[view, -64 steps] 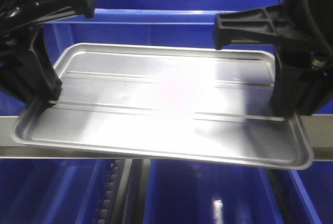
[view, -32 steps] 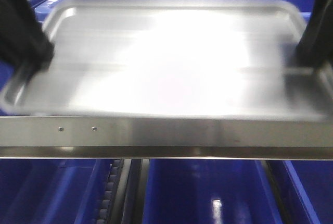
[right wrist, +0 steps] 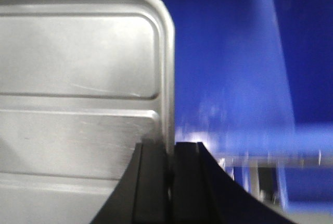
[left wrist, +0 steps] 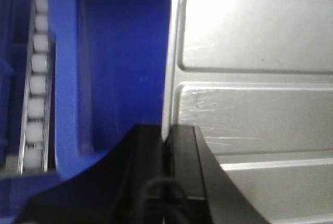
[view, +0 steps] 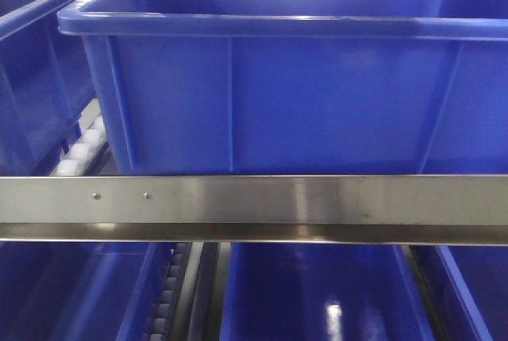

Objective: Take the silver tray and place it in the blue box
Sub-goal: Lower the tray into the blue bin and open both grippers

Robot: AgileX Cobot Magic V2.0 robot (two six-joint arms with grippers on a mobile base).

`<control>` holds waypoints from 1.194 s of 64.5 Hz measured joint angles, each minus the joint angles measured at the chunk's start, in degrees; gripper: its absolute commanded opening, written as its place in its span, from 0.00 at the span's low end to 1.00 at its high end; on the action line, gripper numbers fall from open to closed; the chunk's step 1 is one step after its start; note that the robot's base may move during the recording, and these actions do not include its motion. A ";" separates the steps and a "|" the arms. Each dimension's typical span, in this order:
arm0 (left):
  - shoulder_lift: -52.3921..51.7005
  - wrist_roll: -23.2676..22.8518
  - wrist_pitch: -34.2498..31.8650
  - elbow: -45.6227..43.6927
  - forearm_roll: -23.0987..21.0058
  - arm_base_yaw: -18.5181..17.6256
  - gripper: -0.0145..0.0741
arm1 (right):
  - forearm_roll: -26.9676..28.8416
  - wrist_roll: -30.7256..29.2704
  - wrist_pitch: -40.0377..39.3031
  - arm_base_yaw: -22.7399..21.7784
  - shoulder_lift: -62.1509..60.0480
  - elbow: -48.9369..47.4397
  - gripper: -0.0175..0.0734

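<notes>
Left wrist-mounted view is showing the left gripper (left wrist: 166,146), its jaws pinching the left rim of the silver tray (left wrist: 250,78), which is hanging above the blue box (left wrist: 125,52) beside a roller track (left wrist: 36,78). Opposite, the right gripper (right wrist: 170,156) is clamping its jaws on the tray's right rim near a rounded corner. Out front, only a bright sliver of tray is showing above the box, behind a steel rail (view: 254,202).

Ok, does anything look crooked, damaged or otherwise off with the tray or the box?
Nothing stands out. The silver tray shows only faint scuffs, no dents; the left gripper and right gripper each clamp a side rim squarely. The blue box sits straight behind the metal rail, undamaged.
</notes>
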 measured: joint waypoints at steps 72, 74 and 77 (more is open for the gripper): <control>23.33 3.18 -18.47 -8.90 2.08 15.07 0.34 | -2.17 -6.74 -22.36 -16.47 24.09 -9.14 0.64; 23.33 3.18 -18.20 -8.90 2.08 15.10 0.34 | -2.17 -6.74 -22.36 -16.47 24.09 -9.14 0.64; 23.33 3.18 -17.72 -8.90 2.08 15.32 0.34 | -2.29 -6.74 -22.36 -16.60 24.09 -9.14 0.64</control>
